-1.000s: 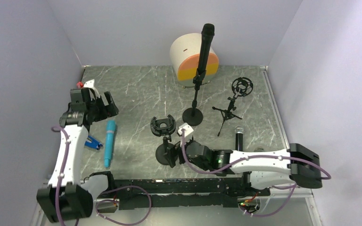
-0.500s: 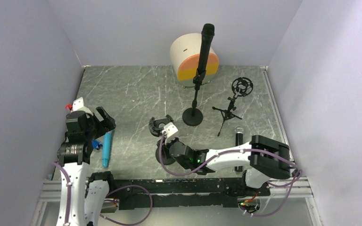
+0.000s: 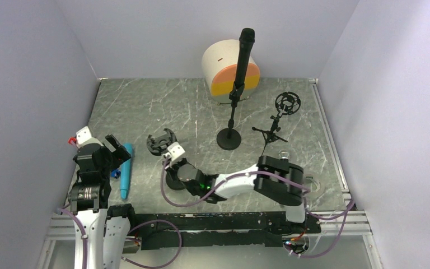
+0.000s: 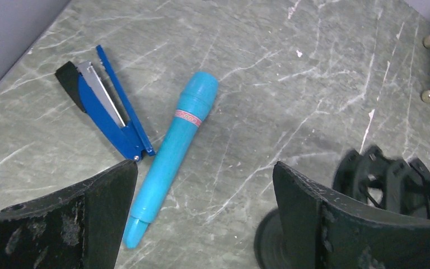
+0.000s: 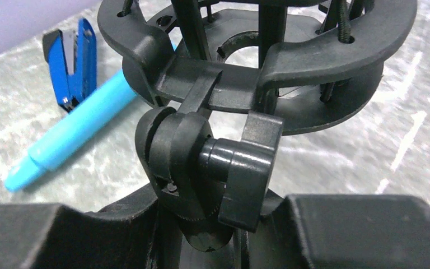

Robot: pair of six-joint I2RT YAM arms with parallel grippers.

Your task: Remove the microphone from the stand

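Note:
A black microphone (image 3: pixel 245 50) stands upright in the clip of a tall stand with a round base (image 3: pixel 229 138) at the back. A blue microphone (image 3: pixel 125 171) lies flat on the table at the left, also seen in the left wrist view (image 4: pixel 173 151) and the right wrist view (image 5: pixel 73 137). A short black stand carries an empty ring mount (image 3: pixel 160 140) (image 5: pixel 257 61). My right gripper (image 3: pixel 174 168) (image 5: pixel 218 224) is shut on this stand's post just under the pivot knob. My left gripper (image 3: pixel 115 148) (image 4: pixel 204 224) hangs open above the blue microphone's tail, holding nothing.
A blue stapler (image 4: pixel 103 106) lies left of the blue microphone. A white and orange cylinder (image 3: pixel 229 70) sits at the back. A small tripod with a ring mount (image 3: pixel 274 126) stands at the right. My right arm's elbow (image 3: pixel 280 179) is folded over the near right table.
My right gripper has closed on the short stand and dragged it left, the arm folding across. My left arm has drawn back toward the near edge, staying open.

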